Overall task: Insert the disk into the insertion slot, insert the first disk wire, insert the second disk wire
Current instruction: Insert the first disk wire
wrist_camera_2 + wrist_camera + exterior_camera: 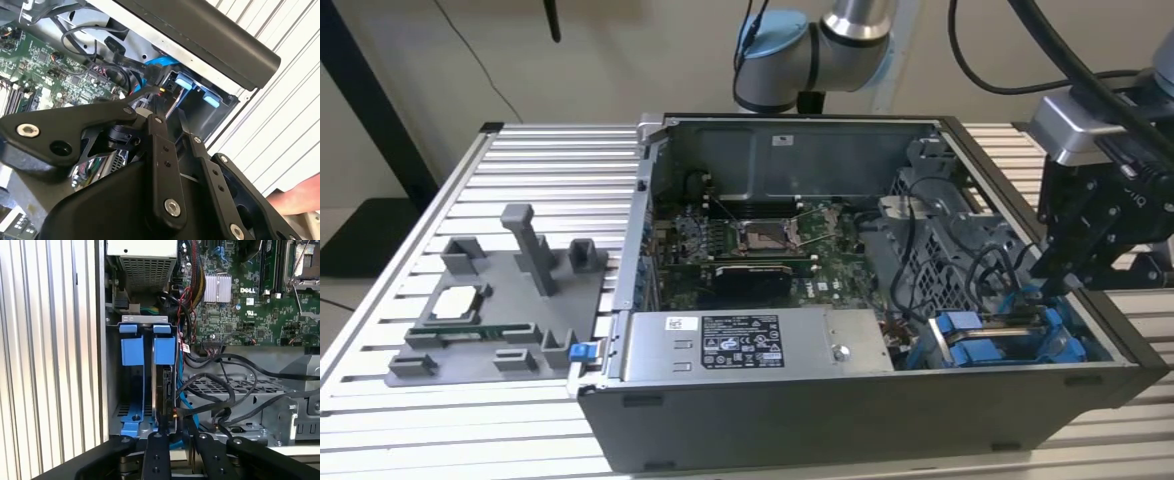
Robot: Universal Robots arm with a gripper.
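Exterior view: the gripper (1054,275) reaches down into the front corner of the open computer case (854,425), on the exterior view's right. Its jaws are open, tips apart. No connector is pinched between them.

In the first wrist view the tips sit just beside the near end of the disk (164,390). The disk stands on edge, fully down in the insertion slot (144,319), under one of two blue tabs. The neighbouring compartment looks dark, and its contents cannot be told. A blue cable (186,407) and loose black cables (225,390) crowd the same end of the disk.

Judged from this, the disk step is complete and a wire step is in hand. Seating a connector here would call for square alignment with the disk's port and a straight push, clear of the tangle.

The case also holds the motherboard (761,240), the power-supply box (747,345) and a perforated cage (235,385). On the slatted table (520,160), a grey fixture tray (520,250) carries a processor (458,300) and a memory module (474,332).
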